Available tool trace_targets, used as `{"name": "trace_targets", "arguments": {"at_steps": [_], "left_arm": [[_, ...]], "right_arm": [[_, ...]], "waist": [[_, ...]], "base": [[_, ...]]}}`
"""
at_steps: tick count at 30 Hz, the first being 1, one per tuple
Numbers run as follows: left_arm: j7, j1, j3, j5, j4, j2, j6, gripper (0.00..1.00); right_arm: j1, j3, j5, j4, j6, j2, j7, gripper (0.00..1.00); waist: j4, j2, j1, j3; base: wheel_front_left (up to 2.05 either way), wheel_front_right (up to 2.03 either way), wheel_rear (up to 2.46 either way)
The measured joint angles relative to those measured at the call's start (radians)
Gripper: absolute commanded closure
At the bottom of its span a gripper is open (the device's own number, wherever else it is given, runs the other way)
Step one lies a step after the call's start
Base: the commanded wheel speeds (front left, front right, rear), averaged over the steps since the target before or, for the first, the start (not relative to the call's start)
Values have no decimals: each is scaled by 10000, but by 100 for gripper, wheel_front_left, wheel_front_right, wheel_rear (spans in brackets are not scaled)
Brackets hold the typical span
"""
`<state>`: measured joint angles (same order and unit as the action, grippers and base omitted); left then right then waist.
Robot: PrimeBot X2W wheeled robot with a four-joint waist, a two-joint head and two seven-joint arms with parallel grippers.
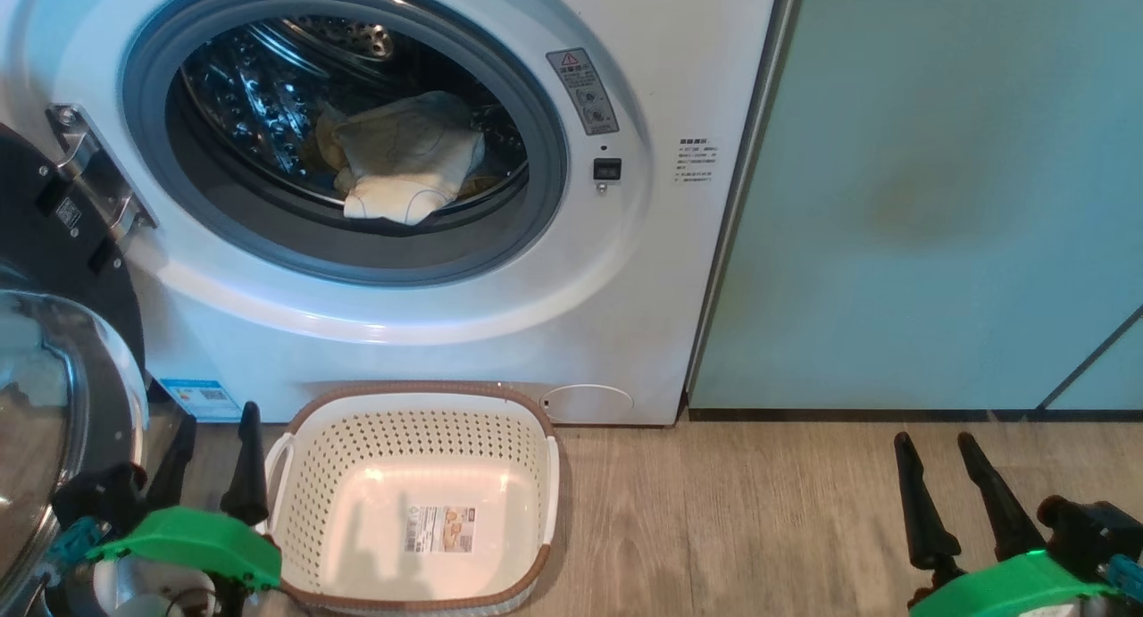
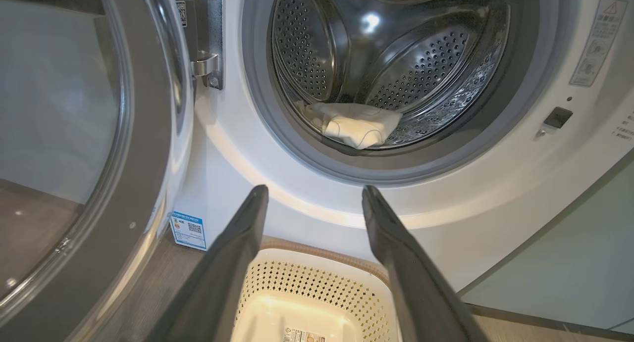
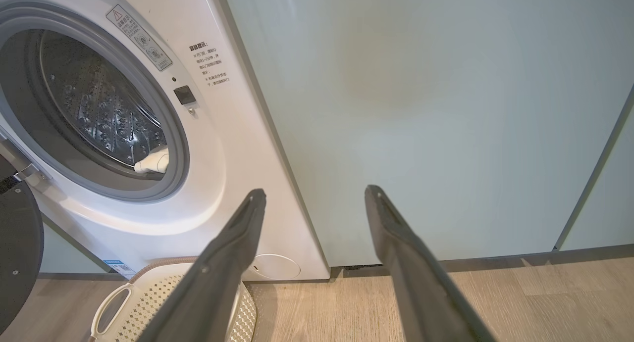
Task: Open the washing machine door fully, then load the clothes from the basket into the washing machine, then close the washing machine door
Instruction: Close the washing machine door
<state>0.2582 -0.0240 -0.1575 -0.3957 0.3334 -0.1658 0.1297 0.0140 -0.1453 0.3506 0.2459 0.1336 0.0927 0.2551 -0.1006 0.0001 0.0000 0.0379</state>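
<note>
**A:** Where's the washing machine door?

**B:** Swung wide open at the left of the washing machine; it hangs on its metal hinge at the left edge of the round opening; its clear glass bowl bulges out in front of the machine's left corner.

**A:** And the clothes?

**B:** Inside the machine; a pale yellow bundle lies on the bottom of the steel drum, just behind the grey rubber ring and slightly right of the opening's middle.

**A:** The basket?

**B:** On the wooden floor directly in front of the machine, below the opening; its back rim sits close to the machine's base, though whether they touch I cannot tell; the label on its pale floor shows in full.

**A:** What about the arms?

**B:** The left gripper hovers in front of the machine's lower left corner, between the open door and the basket's left handle; its two dark fingers stand apart with nothing between them, pointing toward the lower lip of the opening.

**A:** And the other one?

**B:** The right gripper is well to the right of the machine, low over the floor, facing the pale teal cabinet that stands against the machine's right side; its fingers are spread too, holding nothing.
</note>
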Motion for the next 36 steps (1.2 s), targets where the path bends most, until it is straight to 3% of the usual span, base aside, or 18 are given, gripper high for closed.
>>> {"name": "trace_targets", "arguments": {"at_steps": [22,36], "left_arm": [[0,-49,-44,-6,77,94,0,0],[0,-19,297,-153,71,58,0,0]], "right_arm": [[-5,-17,29,19,0,0,0,0],[4,-15,29,38,0,2,0,0]], "waist": [[33,0,0,49],[94,0,0,-177]], "base": [[-168,168,0],[-32,32,0]]}}
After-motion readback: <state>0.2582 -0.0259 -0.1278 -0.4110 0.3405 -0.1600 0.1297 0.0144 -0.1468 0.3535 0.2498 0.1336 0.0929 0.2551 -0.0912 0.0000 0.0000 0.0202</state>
